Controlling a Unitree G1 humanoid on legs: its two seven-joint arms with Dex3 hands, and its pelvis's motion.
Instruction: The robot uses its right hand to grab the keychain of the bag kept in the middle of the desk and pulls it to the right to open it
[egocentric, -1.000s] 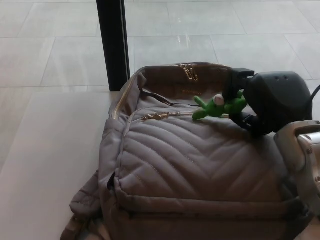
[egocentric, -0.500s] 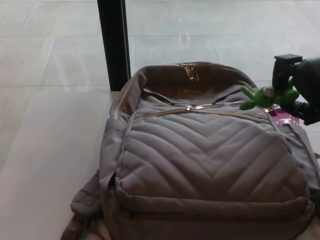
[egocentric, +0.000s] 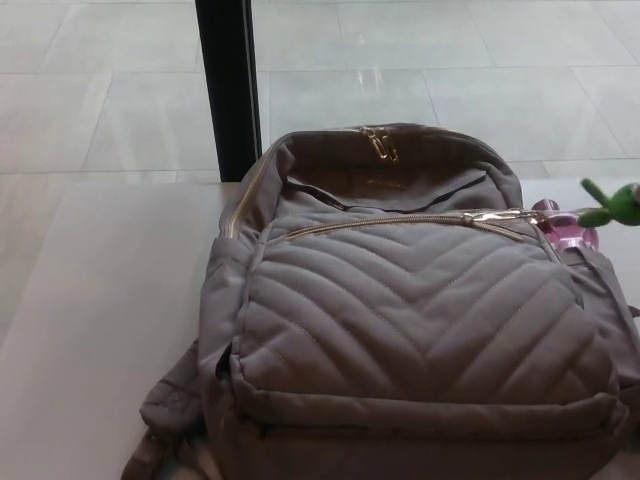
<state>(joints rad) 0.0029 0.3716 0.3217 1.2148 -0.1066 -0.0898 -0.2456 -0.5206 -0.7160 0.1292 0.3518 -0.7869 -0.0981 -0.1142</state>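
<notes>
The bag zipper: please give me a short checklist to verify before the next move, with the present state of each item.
1. Zipper slit open across the bag: ok, a dark gap runs from left of centre to the right side.
2. Green keychain at the right end of travel: not yet, it is still moving right, at the picture's right edge, past the bag's corner.
3. Right hand holding the keychain: cannot tell, no hand is in view.
4. Left hand away from the bag: cannot tell, not in view.
5. Bag resting flat on the desk: ok.
6. Pink object beside the bag's right corner: cannot tell what it is.
</notes>
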